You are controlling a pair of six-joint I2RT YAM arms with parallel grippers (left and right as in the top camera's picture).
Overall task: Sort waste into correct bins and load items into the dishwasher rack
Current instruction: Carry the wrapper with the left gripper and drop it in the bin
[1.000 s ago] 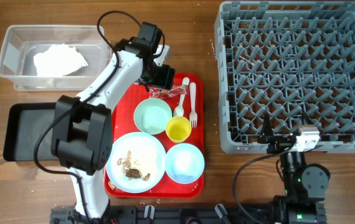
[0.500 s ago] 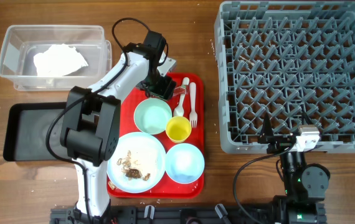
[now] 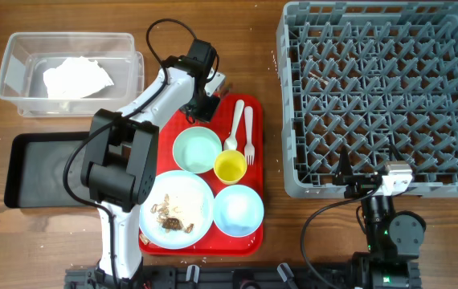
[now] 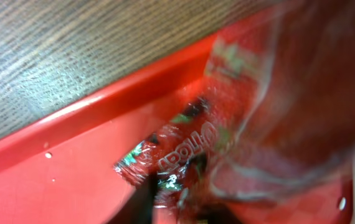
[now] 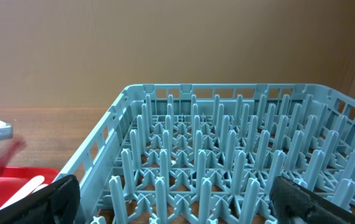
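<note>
My left gripper [image 3: 201,110] is down at the far end of the red tray [image 3: 255,120], shut on a red-and-white wrapper [image 4: 184,146]; the crinkled film sits pinched between its dark fingers [image 4: 144,208]. From overhead the gripper hides part of the wrapper. On the tray lie a mint-green bowl [image 3: 197,150], yellow cup [image 3: 230,167], pale blue bowl [image 3: 238,210], white spoon [image 3: 235,128], fork [image 3: 249,132], and a pale blue plate [image 3: 189,189] bearing food scraps [image 3: 173,217]. My right gripper [image 5: 184,205] stands open at the near edge of the grey dishwasher rack [image 3: 378,96], holding nothing.
A clear tub [image 3: 12,72] at the far left holds a crumpled white napkin [image 3: 76,78]. The black tray [image 3: 44,172] lies just in front of it, left of the red tray. The rack's upright pegs [image 5: 227,155] fill the right wrist view.
The left gripper has dropped onto the wrapper at the tray's far end and closed on it; part of the wrapper still shows from overhead. The right arm has not moved.
</note>
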